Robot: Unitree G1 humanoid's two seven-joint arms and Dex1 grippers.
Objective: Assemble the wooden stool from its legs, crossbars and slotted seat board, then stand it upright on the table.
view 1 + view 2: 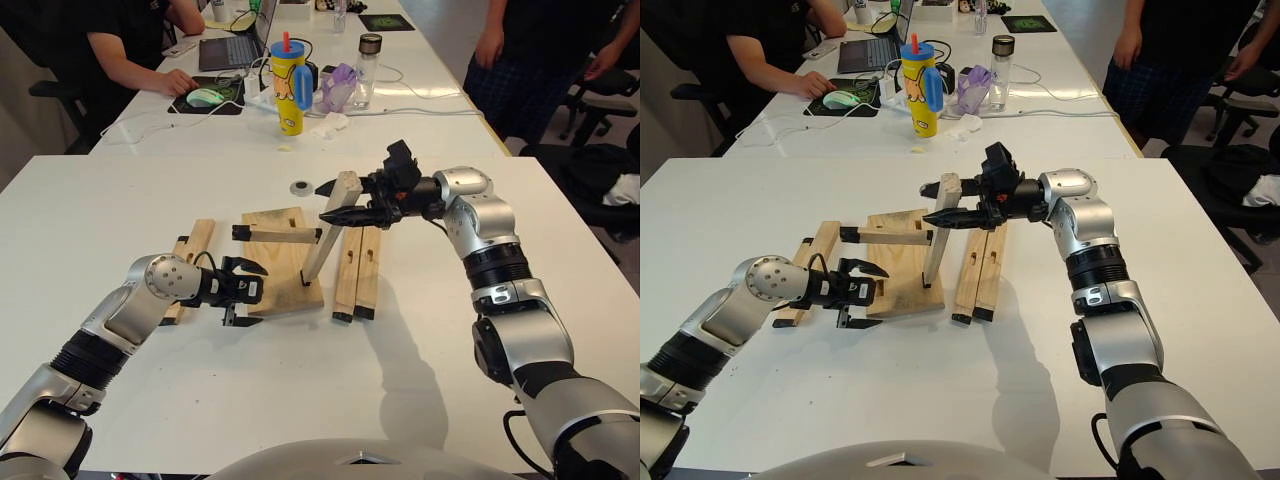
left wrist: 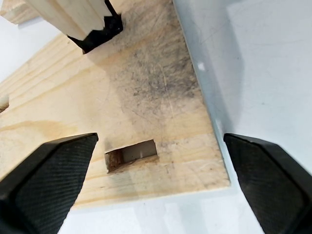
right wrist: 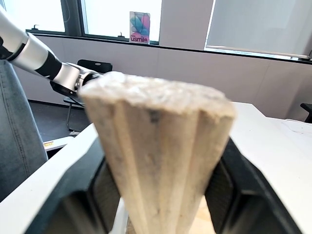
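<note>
**A:** What has your right hand got?

**B:** My right gripper point(image 1: 338, 200) is clamped on the top end of a leg point(image 1: 322, 245). The leg leans, with its black-tipped foot down on the seat board point(image 1: 275, 275). A crossbar point(image 1: 275, 235) runs level from partway up the leg out toward my left.

**A:** And the left?

**B:** My left gripper point(image 1: 245, 293) hangs empty at the near corner of the seat board. Its fingers point(image 2: 44, 180) are spread wide, with a slot point(image 2: 131, 153) in the wood between them. I can't tell whether they touch the board.

**A:** Where are the other parts?

**B:** The board lies flat on the table point(image 1: 350, 400). Two more legs point(image 1: 357, 270) lie side by side just to its right. Another wooden piece point(image 1: 190, 260) lies to its left, beside my left arm.
</note>
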